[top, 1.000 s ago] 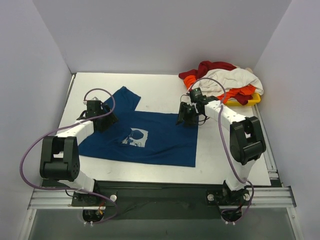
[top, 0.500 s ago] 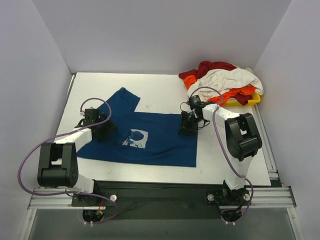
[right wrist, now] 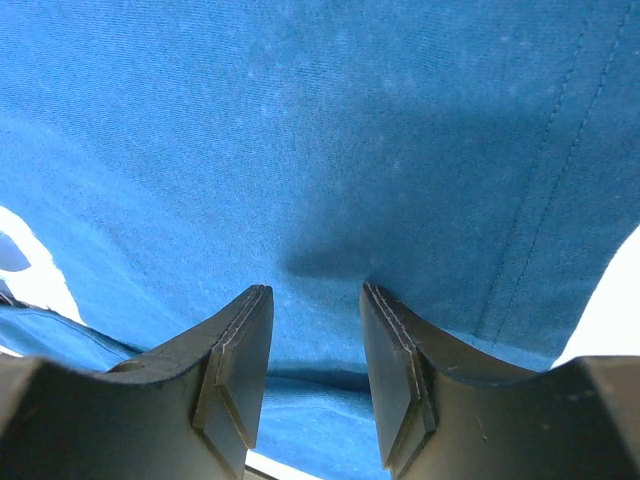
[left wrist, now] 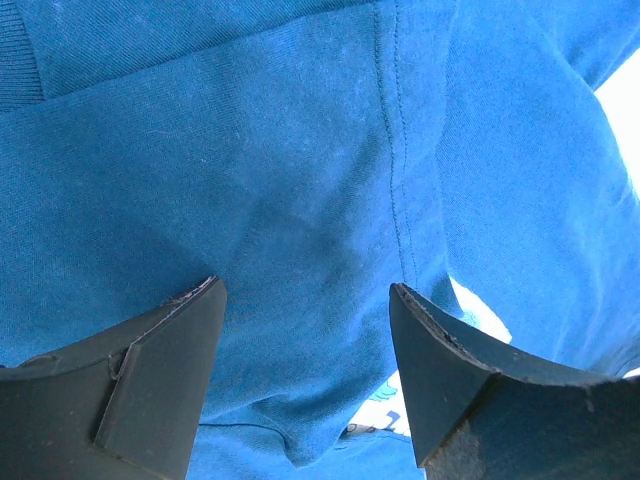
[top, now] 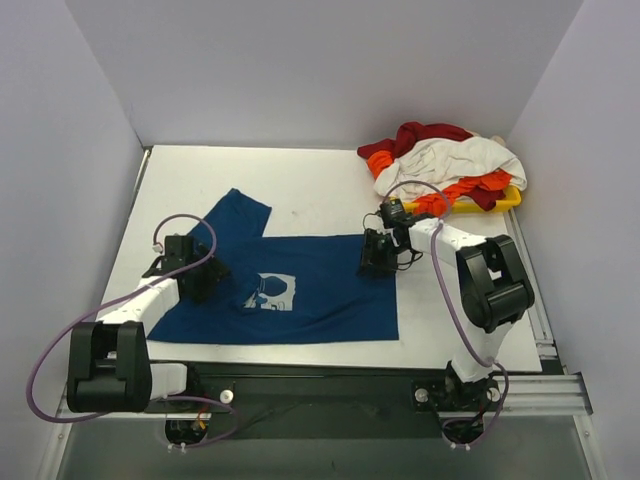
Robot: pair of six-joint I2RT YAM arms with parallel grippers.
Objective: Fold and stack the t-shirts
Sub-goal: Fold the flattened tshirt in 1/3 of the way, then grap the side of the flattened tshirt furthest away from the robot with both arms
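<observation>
Dark blue t-shirt (top: pixel 330 290) lay spread flat on the near half of the white table (top: pixel 330 185), its pale square print (top: pixel 274 291) facing up and one sleeve (top: pixel 238 210) reaching toward the far left. The left gripper (top: pixel 198 282) rested low on the shirt's left part, just beside a small raised fold next to the print. The wrist view showed its fingers (left wrist: pixel 160 370) spread wide over a stitched seam, clamping nothing. The right gripper (top: pixel 376 256) sat at the shirt's far right corner, its jaws set to a narrow gap with blue cloth showing between them, not pinched shut. Well apart, at the table's far right corner, dark red, white and orange t-shirts (top: pixel 450 160) lay heaped on a yellow tray (top: pixel 512 198).
</observation>
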